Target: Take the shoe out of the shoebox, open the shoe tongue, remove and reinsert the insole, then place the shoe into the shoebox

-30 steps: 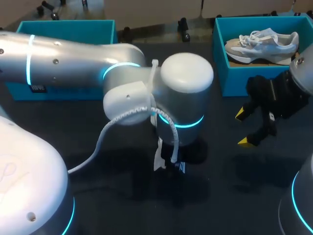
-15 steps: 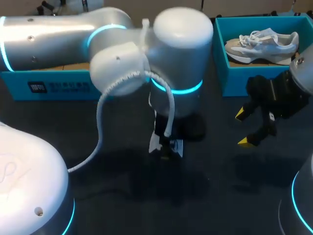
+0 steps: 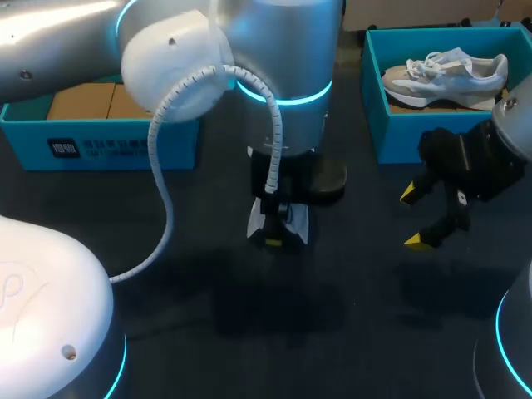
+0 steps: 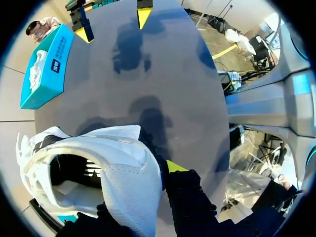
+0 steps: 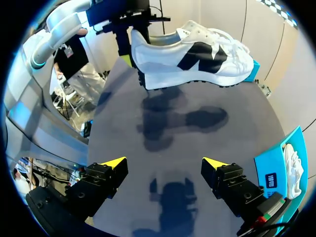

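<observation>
— What do the boxes hold?

— Two teal ones stand at the far side of the table (image 3: pixel 357 324). The left shoebox (image 3: pixel 116 148), at ten o'clock from my left gripper (image 3: pixel 277 235), shows only brown cardboard (image 3: pixel 83 101); the right shoebox (image 3: pixel 416 133), at two o'clock, has a grey-white shoe (image 3: pixel 445 73) in it, laces pale.

— And your own shoe?

— The white shoe (image 5: pixel 190 52) is outside both boxes, held level above the dark tabletop near its middle, its shadow beneath it. My left gripper is clamped on the heel; one yellow-tipped finger (image 4: pixel 175 166) lies against the outside, the other I cannot see. The shoe is white with black side panels, white laces and a dark mouth.

— Your other hand?

— My right gripper (image 5: pixel 164 163) hangs at three o'clock from the shoe, well apart; its tips are spread wide with nothing between them.
</observation>
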Robot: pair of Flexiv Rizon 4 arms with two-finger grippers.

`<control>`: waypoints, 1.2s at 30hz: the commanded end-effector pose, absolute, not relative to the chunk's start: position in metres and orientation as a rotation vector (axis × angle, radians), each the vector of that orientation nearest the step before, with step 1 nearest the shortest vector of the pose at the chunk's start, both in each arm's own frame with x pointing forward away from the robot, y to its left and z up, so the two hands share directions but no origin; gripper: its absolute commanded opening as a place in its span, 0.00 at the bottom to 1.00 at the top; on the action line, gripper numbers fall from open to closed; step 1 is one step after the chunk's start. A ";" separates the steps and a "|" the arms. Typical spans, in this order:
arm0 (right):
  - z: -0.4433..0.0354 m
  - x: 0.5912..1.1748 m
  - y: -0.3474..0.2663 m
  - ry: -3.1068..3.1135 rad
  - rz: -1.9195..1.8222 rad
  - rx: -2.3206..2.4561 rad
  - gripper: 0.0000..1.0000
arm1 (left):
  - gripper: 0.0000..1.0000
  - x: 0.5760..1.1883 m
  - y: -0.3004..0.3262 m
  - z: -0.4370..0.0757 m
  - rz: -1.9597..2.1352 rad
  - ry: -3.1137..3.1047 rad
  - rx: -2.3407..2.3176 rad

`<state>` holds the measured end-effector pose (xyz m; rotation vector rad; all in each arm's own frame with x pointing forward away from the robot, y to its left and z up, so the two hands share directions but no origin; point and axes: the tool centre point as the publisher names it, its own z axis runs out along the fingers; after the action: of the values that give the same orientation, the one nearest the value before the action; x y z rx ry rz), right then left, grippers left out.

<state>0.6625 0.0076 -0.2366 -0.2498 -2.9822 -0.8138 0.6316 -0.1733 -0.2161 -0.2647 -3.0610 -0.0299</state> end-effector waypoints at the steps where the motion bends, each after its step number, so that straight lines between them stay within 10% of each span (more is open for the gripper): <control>1: -0.238 0.662 0.008 -2.984 -0.814 -0.251 1.00 | 0.00 0.630 -0.169 -0.214 -0.021 -3.061 -0.266; 36: -0.238 0.662 0.008 -2.984 -0.814 -0.251 1.00 | 0.00 0.783 -0.058 -0.196 0.063 -3.036 -0.283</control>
<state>0.6625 0.0076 -0.2366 -0.2497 -2.9822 -0.8137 0.7693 -0.0731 -0.1990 -0.2840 -3.0544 0.0099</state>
